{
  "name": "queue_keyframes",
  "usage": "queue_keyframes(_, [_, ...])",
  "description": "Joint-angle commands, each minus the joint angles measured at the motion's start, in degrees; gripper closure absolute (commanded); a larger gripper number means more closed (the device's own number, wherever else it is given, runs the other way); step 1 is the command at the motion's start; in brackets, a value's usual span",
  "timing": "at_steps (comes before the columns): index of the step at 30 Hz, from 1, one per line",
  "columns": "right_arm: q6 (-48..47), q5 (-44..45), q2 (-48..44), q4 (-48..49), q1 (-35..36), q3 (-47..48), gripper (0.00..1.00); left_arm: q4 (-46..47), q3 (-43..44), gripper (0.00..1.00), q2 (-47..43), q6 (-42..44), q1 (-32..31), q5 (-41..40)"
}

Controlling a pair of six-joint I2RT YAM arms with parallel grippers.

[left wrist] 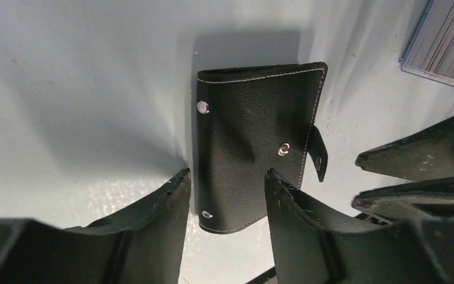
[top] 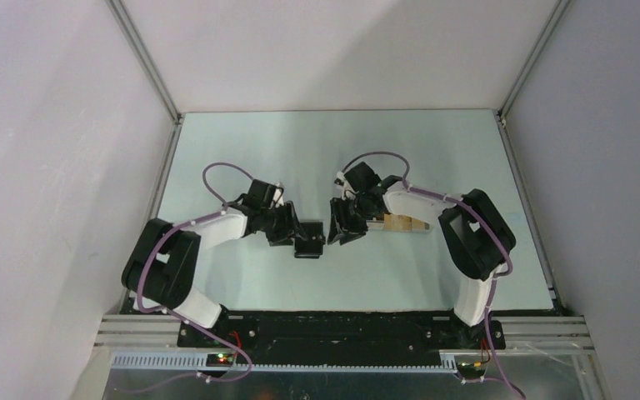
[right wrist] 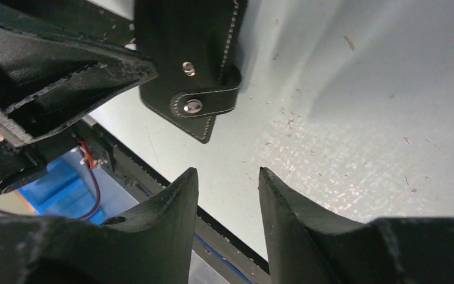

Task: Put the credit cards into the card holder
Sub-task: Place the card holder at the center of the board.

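The card holder [left wrist: 254, 124] lies flat on the table [top: 242, 150], about in the middle, between the two grippers; it is black, folded shut, with pale stitching round its edge and a small shiny stud [left wrist: 284, 149] on its face; a little strap [right wrist: 207, 105] with its own stud sticks out on its right side.

The left gripper [left wrist: 224, 177] is right at the card holder; its two fingers [left wrist: 165, 207] are apart, with a middling gap; one finger is just beside the near left edge of the holder and the other is over its face; I cannot tell if they touch it; the holder is not lifted.

The right gripper [right wrist: 227, 174] is just to the right of the card holder, close to the left gripper; its fingers [right wrist: 171, 207] are a little way apart, a narrow gap, and there is nothing between them, only bare table under them; the strap corner of the holder is near its tips but not touching.

The credit cards [top: 406, 222] are on the table to the right of the right gripper, partly hidden by that arm; from above they look pale orange-brown; none is in the card holder; in the left wrist view the corner of a pale see-through tray [left wrist: 443, 53] shows to the far right of the holder.
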Motion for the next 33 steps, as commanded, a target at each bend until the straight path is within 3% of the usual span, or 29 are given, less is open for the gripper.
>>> queue_keyframes(1, [-0.34,5.69,2.29,-5.34,1.51,4.25,0.55,-1.44,1.75,0.50,1.77,0.80,0.41,2.42])
queue_keyframes(8, [0.10,8.28,8.31,-11.72,2.26,10.07,0.59,-1.77,1.14,0.56,3.05,0.57,0.36,3.02])
queue_keyframes(15, [2.68,6.69,11.59,-9.83,1.61,11.91,0.65,-1.75,2.00,0.73,5.45,0.55,0.41,3.13])
queue_keyframes(26, [-0.05,14.25,13.16,-15.27,0.60,16.53,0.68,-1.75,2.17,0.76,6.04,0.78,0.36,2.59])
queue_keyframes(33, [1.64,9.08,15.03,-11.00,0.69,15.66,0.73,-1.69,2.15,0.79,6.11,0.78,0.40,2.72])
